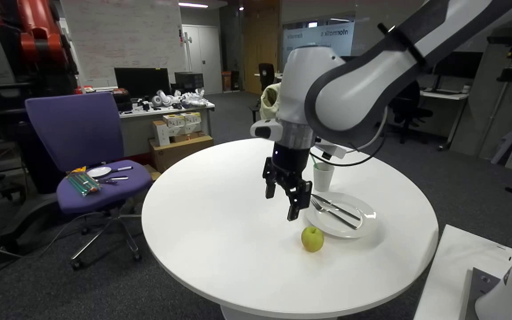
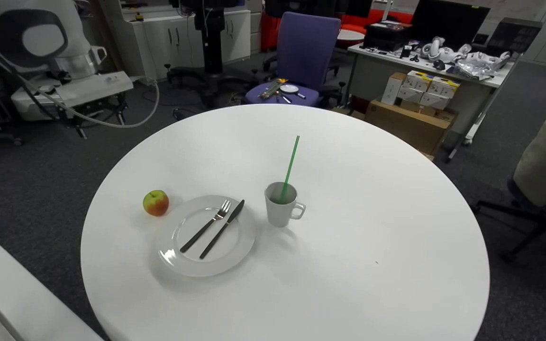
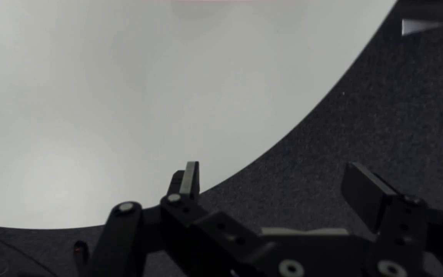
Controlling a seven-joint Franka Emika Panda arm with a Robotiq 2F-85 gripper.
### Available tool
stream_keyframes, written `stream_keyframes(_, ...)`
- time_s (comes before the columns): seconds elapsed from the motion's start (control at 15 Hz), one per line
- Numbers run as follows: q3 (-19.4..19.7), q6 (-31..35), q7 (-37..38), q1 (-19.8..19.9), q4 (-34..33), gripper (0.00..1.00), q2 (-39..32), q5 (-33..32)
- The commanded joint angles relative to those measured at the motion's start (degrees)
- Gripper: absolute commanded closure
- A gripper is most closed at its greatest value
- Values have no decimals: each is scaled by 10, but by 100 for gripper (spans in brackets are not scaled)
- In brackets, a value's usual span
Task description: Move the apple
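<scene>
On the round white tabletop [image 2: 377, 189] sits one yellow-green apple [image 2: 156, 203], blushed red, just beside the single white dinner plate [image 2: 243, 239]. That plate bears two pieces of cutlery: one fork [image 2: 205, 229] and one knife [image 2: 221, 231]. One handled mug [image 2: 277, 217] contains one green straw [image 2: 291, 163], leaning. The tool [image 3: 273, 179] is released, jaws spread wide.

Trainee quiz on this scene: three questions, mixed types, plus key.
1. True or false: the green straw is in the white cup.
2. What lies on the plate? A) the white cup B) a knife and fork C) the green straw
3. Fill in: the claw is ____ (open or shut); the apple sits beside the plate, on the ____.

Key:
1. True
2. B
3. open; table
</scene>
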State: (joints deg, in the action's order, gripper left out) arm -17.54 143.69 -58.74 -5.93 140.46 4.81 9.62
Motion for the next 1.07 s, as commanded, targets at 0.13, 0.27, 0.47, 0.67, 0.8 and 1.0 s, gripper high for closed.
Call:
stream_keyframes(0.13,73,-4,74,-48,70,0,147,91)
stream_keyframes(0.27,88,11,135,-47,93,0,173,71)
stream_keyframes(0.47,100,34,229,-42,128,0,200,48)
stream_keyframes(0.67,109,54,327,-41,160,0,220,32)
stream_keyframes(0.8,130,37,309,-63,134,0,188,23)
stream_keyframes(1.0,130,38,326,-63,143,0,197,22)
